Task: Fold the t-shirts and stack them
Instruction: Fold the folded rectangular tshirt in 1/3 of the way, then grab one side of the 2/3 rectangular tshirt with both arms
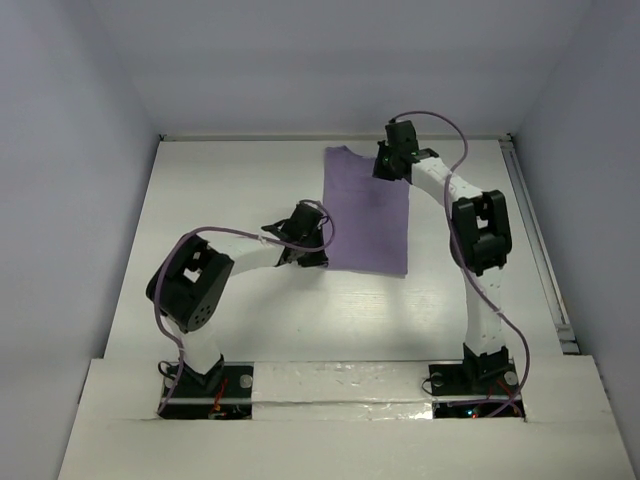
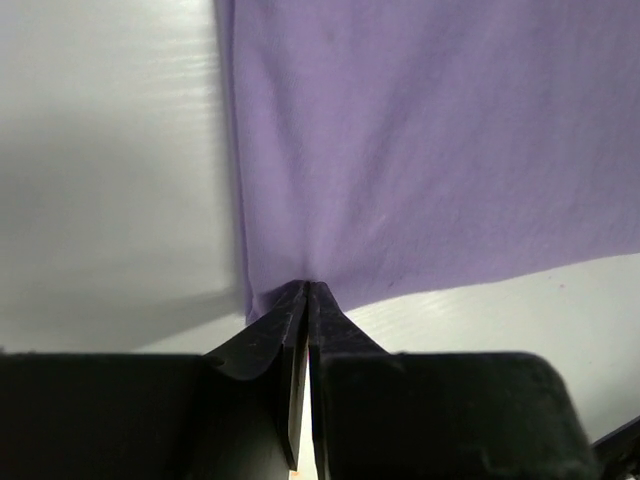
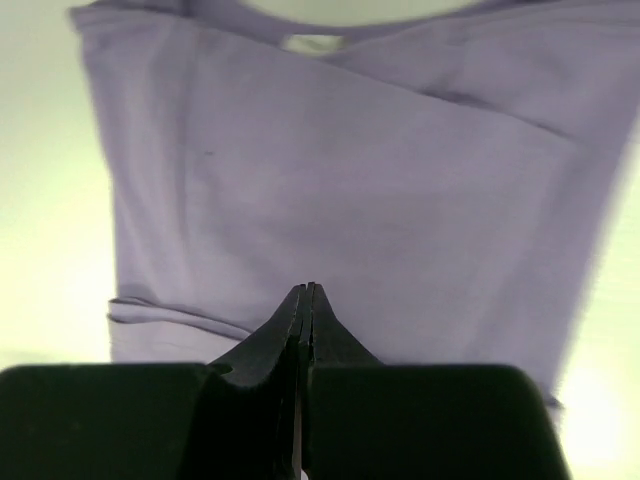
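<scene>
Shows a single lavender t-shirt [image 1: 365,210], folded lengthwise into a long narrow rectangle and lying flat on the white table [image 1: 220,180], one short end toward the back wall and the other toward the arm bases. Places the left gripper [image 1: 316,256] at the t-shirt's near left corner, touching the cloth there. From the left wrist, presents both fingers [image 2: 270,340] nearly closed with a slight gap between them, the corner of the t-shirt drawn into small puckers right at their tips and clearly pinched, the left edge of the cloth running straight away from that point and the near hem slanting off to the right. Places the right gripper [image 1: 384,168] near the middle of the t-shirt's far end, low over the cloth. From the right wrist, presents its fingers [image 3: 270,335] closed tight, tips set against the purple cloth; cannot tell from this angle whether any cloth sits between them. Beyond those tips, reveals overlapping folded layers, a diagonal fold line crossing toward the right, a thin rolled edge to the left, and the curved neckline at the t-shirt's far side. Picks out a small pale tag [image 3: 310,43] at that neckline, too blurred and small for any brand or writing to be read.
</scene>
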`<state>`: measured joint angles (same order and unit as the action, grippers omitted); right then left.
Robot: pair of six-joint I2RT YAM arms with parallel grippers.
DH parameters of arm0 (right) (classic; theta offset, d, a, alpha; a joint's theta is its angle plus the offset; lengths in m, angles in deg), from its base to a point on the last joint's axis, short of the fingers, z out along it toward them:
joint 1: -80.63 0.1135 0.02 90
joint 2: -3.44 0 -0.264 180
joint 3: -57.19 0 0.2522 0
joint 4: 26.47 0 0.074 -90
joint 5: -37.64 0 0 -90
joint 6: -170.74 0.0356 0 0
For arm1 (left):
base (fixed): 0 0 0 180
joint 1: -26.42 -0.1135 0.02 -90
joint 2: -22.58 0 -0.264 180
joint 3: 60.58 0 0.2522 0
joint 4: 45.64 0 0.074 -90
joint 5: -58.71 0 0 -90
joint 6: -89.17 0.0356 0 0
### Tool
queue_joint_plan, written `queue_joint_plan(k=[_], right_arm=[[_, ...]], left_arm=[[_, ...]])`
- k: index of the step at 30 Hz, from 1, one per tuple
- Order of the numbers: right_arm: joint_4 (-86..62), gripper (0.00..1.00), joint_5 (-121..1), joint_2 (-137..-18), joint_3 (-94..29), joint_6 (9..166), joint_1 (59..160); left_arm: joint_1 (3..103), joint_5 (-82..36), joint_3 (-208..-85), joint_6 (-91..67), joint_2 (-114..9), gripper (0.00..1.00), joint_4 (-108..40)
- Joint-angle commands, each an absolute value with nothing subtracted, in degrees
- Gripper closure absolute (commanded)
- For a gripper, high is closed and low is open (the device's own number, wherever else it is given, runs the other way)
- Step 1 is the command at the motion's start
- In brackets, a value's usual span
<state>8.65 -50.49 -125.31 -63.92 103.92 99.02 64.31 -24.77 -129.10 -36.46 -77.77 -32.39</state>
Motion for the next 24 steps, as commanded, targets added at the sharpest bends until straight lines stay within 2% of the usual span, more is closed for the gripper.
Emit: queue_joint_plan(k=[1, 3, 4, 7, 8, 10, 14, 16, 19, 24], right_arm=[[4.78, 1.0, -49.89, -118.13, -59.16, 102.97, 98.64], [5.75, 1.0, -51.64, -112.1, -54.86, 104.46, 98.64], [4.96, 1.0, -52.35, -109.36, -47.27, 105.86, 98.64], [1.97, 1.0, -59.55, -98.19, -30.75, 108.59, 98.64], [1.36, 1.0, -60.7, -95.38, -26.66, 109.3, 98.64], [-0.05, 1.0, -64.73, -87.32, -15.44, 111.05, 98.64], [0.12, 1.0, -65.46, -79.98, -2.67, 112.64, 98.64], [-1.1, 1.0, -64.23, -79.53, 0.87, 113.26, 97.51], [-3.21, 1.0, -62.2, -79.53, 6.94, 114.49, 95.75], [-2.87, 1.0, -62.2, -77.97, 8.89, 114.93, 95.04]], left_arm=[[64.65, -27.42, -132.08, -35.63, -74.19, 0.99, -23.8], [64.65, -27.69, -135.49, -35.02, -73.75, 0.98, -21.78], [64.65, -27.86, -136.38, -34.84, -73.57, 0.97, -21.16], [64.65, -29.0, -137.97, -34.4, -72.43, 0.84, -19.4], [64.65, -29.27, -137.8, -34.4, -72.17, 0.75, -19.23], [64.65, -28.48, -135.96, -34.92, -71.12, 0.69, -19.74], [64.65, -26.2, -131.04, -35.89, -70.67, 0.69, -21.59], [64.65, -25.32, -129.1, -36.33, -70.41, 0.68, -22.91], [64.65, -25.14, -128.57, -36.42, -70.14, 0.62, -23.71], [64.65, -25.75, -129.18, -36.51, -72.33, 0.54, -24.32]])
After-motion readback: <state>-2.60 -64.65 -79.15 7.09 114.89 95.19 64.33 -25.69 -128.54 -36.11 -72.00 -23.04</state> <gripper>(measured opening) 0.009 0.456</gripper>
